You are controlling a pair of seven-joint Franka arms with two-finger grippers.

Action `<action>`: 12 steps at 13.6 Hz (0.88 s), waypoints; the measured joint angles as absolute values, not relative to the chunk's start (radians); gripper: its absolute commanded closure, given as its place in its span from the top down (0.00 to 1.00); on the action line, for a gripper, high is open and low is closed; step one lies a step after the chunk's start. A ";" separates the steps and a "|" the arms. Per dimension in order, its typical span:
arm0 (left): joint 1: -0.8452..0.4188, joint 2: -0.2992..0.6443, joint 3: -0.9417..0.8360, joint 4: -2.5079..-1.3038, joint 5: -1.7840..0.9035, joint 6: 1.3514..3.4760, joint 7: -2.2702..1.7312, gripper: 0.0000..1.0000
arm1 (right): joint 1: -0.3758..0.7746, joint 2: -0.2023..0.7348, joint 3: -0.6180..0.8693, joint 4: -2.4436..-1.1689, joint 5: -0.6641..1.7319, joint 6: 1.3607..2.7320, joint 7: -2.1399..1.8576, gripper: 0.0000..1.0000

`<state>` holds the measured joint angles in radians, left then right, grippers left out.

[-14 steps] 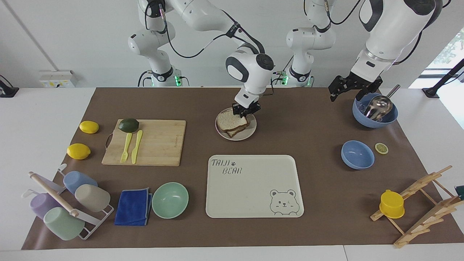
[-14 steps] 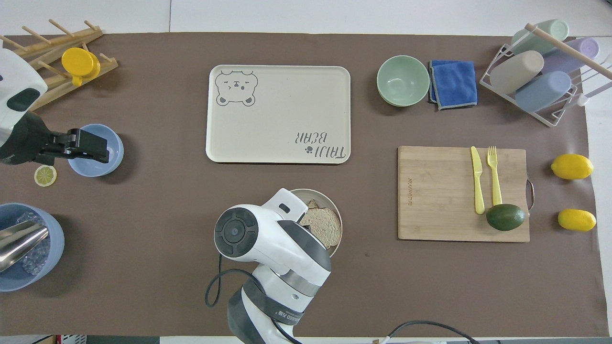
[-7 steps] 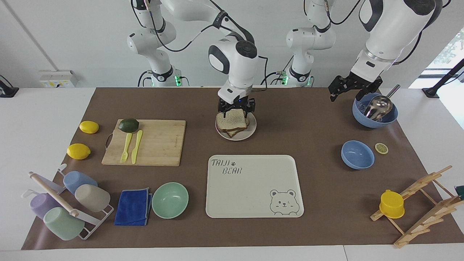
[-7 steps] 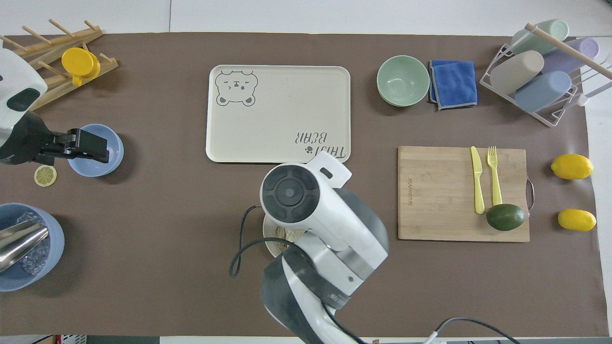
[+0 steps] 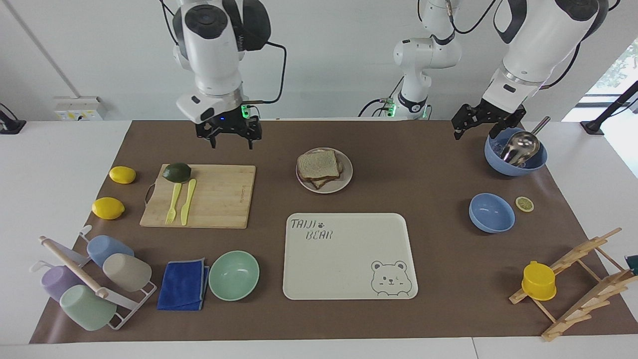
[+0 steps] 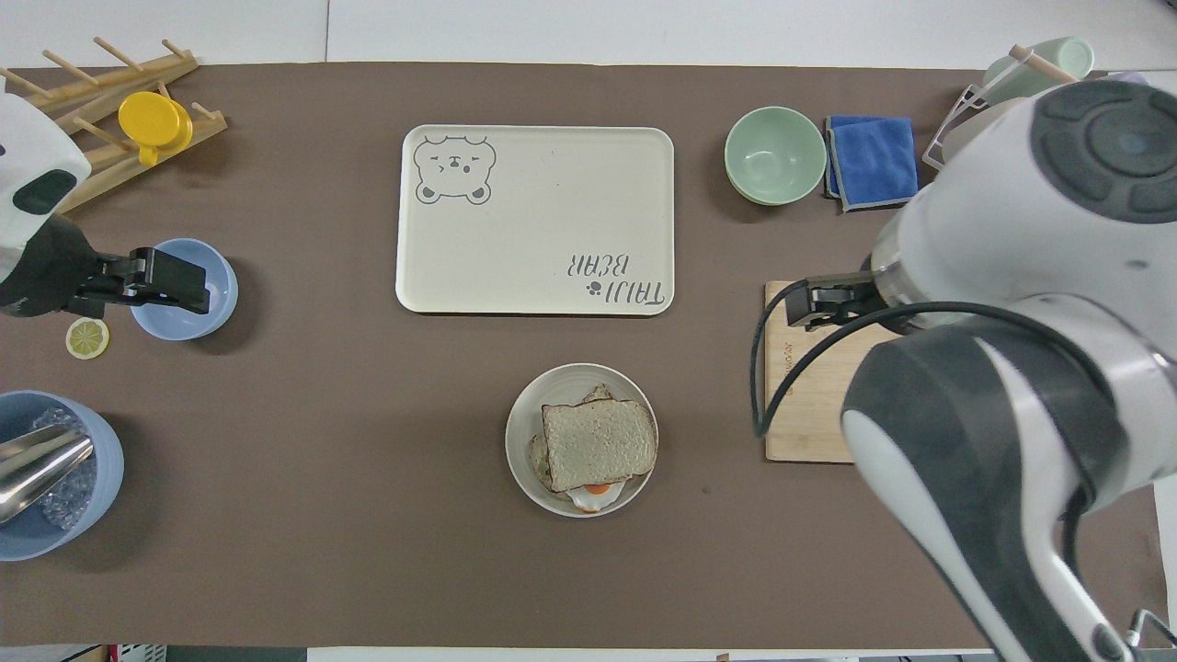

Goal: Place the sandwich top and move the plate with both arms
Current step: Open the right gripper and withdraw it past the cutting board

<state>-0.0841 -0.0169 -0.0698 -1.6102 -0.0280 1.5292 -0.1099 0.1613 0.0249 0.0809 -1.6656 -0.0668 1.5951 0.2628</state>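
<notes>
The sandwich top (image 6: 599, 442) lies on the egg-bearing slice on the plate (image 6: 521, 441), which sits on the counter (image 6: 368, 460) at about six o'clock from the bear tray (image 6: 533, 221) in the overhead view, nearer the robots. That half of the task looks done. What remains is moving the plate, not yet begun. The right gripper (image 5: 229, 135) hangs with fingers spread and nothing between them, over the counter near the cutting board (image 5: 219, 197). The left gripper (image 5: 486, 122) waits over the small blue bowl; its fingers are parted.
</notes>
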 measured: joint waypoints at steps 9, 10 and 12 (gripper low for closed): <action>-0.084 -0.018 -0.070 -1.615 -0.028 1.533 -0.110 1.00 | -0.038 0.050 0.080 -1.659 -0.066 1.530 0.131 1.00; -0.084 -0.021 -0.071 -1.624 -0.028 1.541 -0.110 1.00 | -0.040 0.050 0.081 -1.659 -0.065 1.513 0.117 1.00; -0.084 -0.031 -0.075 -1.647 -0.028 1.551 -0.110 1.00 | -0.039 0.037 0.089 -1.671 -0.065 1.495 0.101 1.00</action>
<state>-0.0845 -0.0306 -0.0748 -1.6472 -0.0280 1.5512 -0.1099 -0.0395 0.0366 0.0891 -1.6711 -0.0654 1.4950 0.1010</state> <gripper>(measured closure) 0.000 0.000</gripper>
